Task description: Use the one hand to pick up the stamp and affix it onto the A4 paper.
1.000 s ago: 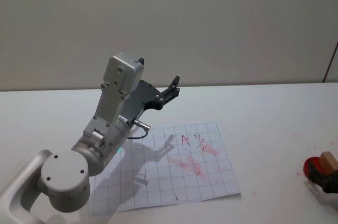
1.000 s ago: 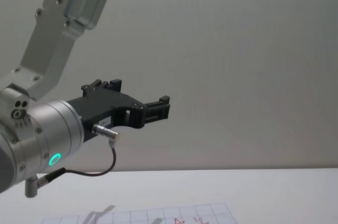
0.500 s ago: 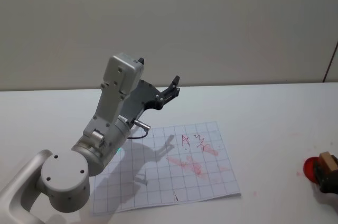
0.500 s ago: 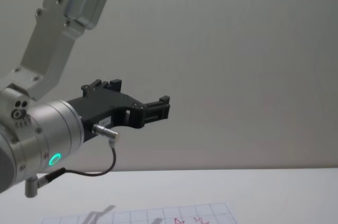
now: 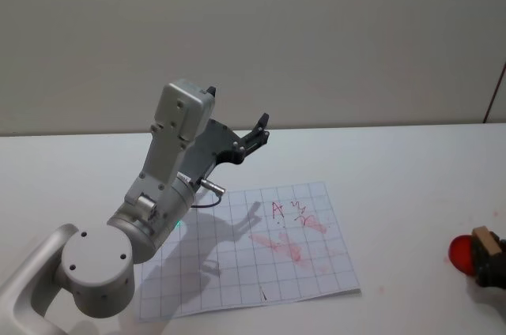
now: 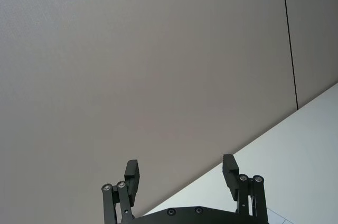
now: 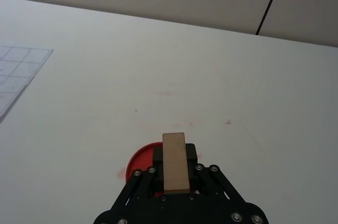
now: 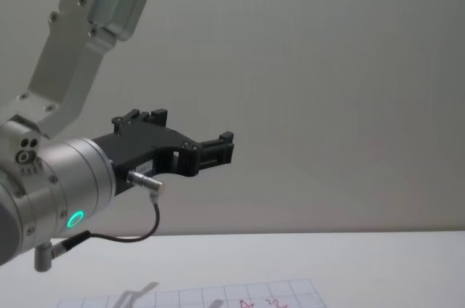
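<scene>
Head view: right gripper (image 5: 492,268) sits at the near right edge of the table (image 5: 395,161). It is well apart from the A4 paper (image 5: 237,272), which lies to its left. Right wrist view: its fingers are closed narrowly on the stamp (image 7: 175,168), which stands between them over a red disc (image 7: 141,163); whether stamp and disc touch, cannot tell. Left gripper (image 5: 257,133) is raised above the paper's far left side, fingers wide apart, holding nothing.
</scene>
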